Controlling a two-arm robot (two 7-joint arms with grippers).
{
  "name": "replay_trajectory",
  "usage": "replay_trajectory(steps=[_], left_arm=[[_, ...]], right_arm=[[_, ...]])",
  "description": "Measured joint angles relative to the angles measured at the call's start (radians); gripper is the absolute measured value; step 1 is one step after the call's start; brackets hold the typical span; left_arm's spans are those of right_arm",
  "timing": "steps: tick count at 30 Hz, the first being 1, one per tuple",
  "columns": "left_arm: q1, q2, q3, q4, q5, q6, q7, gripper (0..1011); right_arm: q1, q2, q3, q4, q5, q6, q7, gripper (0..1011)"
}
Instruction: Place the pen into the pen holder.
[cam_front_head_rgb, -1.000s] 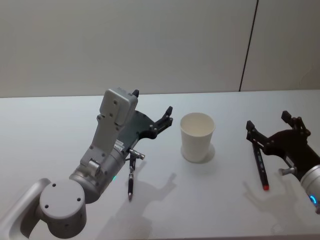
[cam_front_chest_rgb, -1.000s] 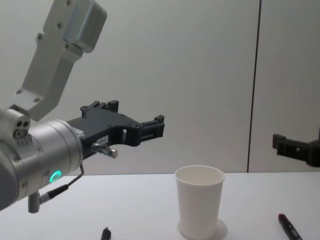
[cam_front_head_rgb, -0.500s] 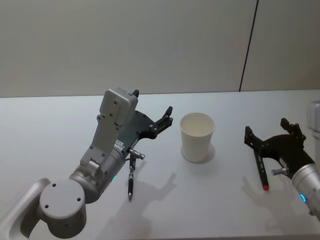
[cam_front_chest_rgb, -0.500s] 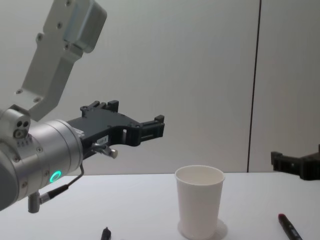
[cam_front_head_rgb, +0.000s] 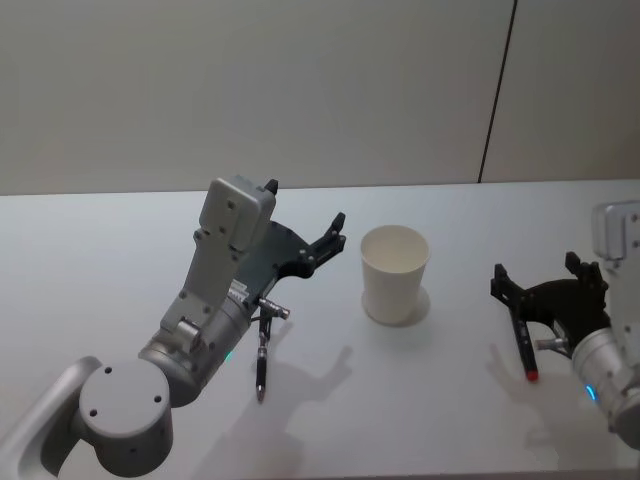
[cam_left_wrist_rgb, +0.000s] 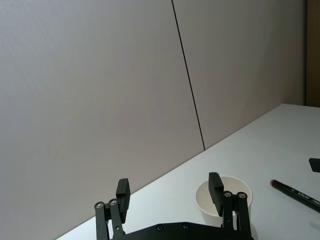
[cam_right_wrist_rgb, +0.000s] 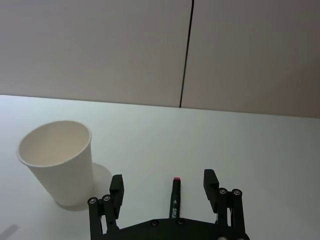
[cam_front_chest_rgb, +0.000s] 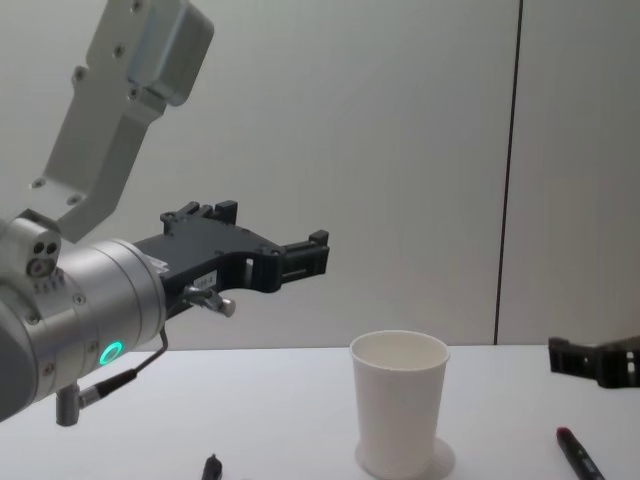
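Hanging above the tabletop (cam_front_head_rgb: 100, 260) on the left, the left end effector (cam_front_head_rgb: 304, 205) is wide open and holds nothing. It does not look busy. Under that arm a left pen (cam_front_head_rgb: 262, 362) lies flat on the tabletop, well apart from the cup (cam_front_head_rgb: 394, 275). The cup stands upright in the middle, and I see nothing sticking out of it. To the right of the cup lies the right pen (cam_front_head_rgb: 522, 345), flat, with a red tip that points toward the robot. The right end effector (cam_front_head_rgb: 536, 268) hangs over the far end of this pen. Its fingers are spread wide, one on each side of the pen in the right wrist view, and it holds nothing.

I think the task is only starting. No pen is in the cup and no pen is picked up yet. The right end effector seems to be lining up for a grab. What is left is to close on the pen, lift it, carry it over the cup and let it drop in.

Compared with a second ago, the left arm, both pens and the cup are in the same spots. The right end effector has come lower, closer to the right pen.
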Motion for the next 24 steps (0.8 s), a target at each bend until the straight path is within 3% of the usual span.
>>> replay_trajectory(steps=[12, 24], left_arm=[[0.0, 0.0, 0.0, 0.0, 0.0, 0.0, 0.0, 1000], [0.0, 0.0, 0.0, 0.0, 0.0, 0.0, 0.0, 1000]], right_arm=[[0.04, -0.033, 0.012, 0.08, 0.018, 0.069, -0.032, 1002], [0.084, -0.062, 0.018, 0.169, 0.033, 0.094, -0.039, 1002]])
